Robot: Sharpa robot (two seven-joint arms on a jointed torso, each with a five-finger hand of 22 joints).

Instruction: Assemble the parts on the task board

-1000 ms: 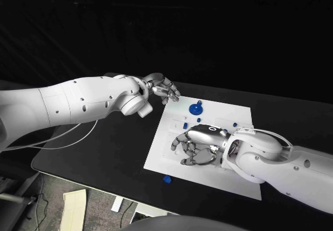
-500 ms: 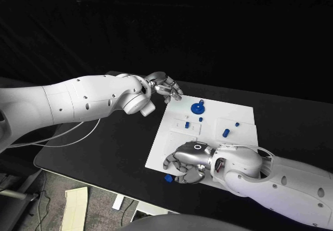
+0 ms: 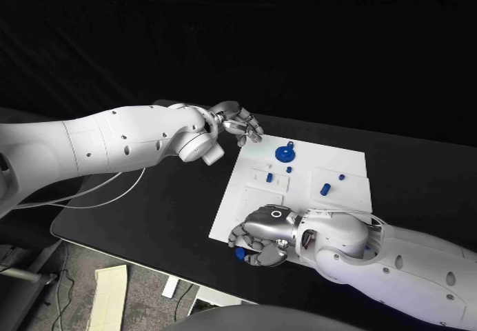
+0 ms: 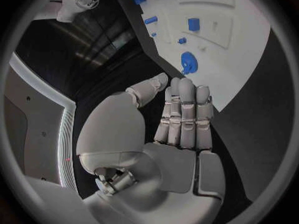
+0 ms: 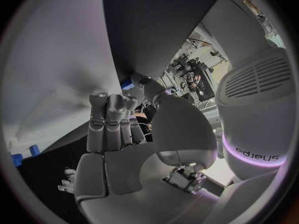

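The white task board (image 3: 298,207) lies in the middle of the black table. On its far half are a round blue part with a knob (image 3: 285,152) (image 4: 189,62) and several small blue parts, one of them (image 3: 324,187). A loose blue part (image 3: 240,254) (image 5: 127,85) lies on the table just off the board's near left corner. My right hand (image 3: 260,238) (image 5: 115,132) hangs over that corner, fingers bent well above the loose part, holding nothing that I can see. My left hand (image 3: 236,124) (image 4: 181,119) hovers past the board's far left corner, fingers partly bent and empty.
A white cable (image 3: 105,196) loops on the table under my left arm. The table's near edge (image 3: 189,272) runs close to the loose part, with floor clutter below it. My right forearm (image 3: 398,255) covers the board's near right part.
My right hand has moved from the board's middle to its near left corner, high above the loose blue part. The left hand has stayed in place.
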